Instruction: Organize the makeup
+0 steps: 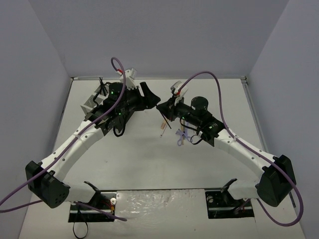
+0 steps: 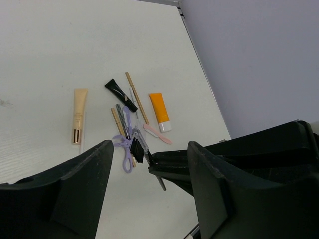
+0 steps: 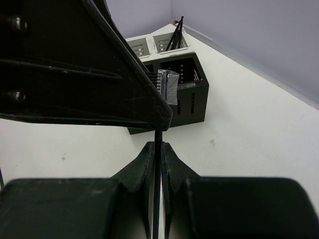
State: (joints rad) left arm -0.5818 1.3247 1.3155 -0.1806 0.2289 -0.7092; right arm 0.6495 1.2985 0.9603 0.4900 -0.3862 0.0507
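Note:
My right gripper [image 3: 157,147] is shut on a thin black brush [image 3: 158,134] with a small comb head [image 3: 168,85], holding it above the table. It also shows in the left wrist view [image 2: 138,148], between the wide-apart fingers of my open left gripper [image 2: 149,164]. The two grippers meet mid-table, left [image 1: 148,95] and right [image 1: 163,107]. On the table lie a beige tube [image 2: 79,113], a black tube [image 2: 120,94], a tan pencil [image 2: 136,97], an orange tube with a white cap [image 2: 160,112], a pink stick [image 2: 158,133] and a lilac looped piece [image 2: 126,152].
A black mesh box [image 3: 187,92] stands beyond the grippers, with white mesh boxes [image 3: 149,46] behind it holding thin black brushes [image 3: 176,31]. The white boxes sit at the back left [image 1: 92,103]. Purple cables loop over both arms. Walls border the table.

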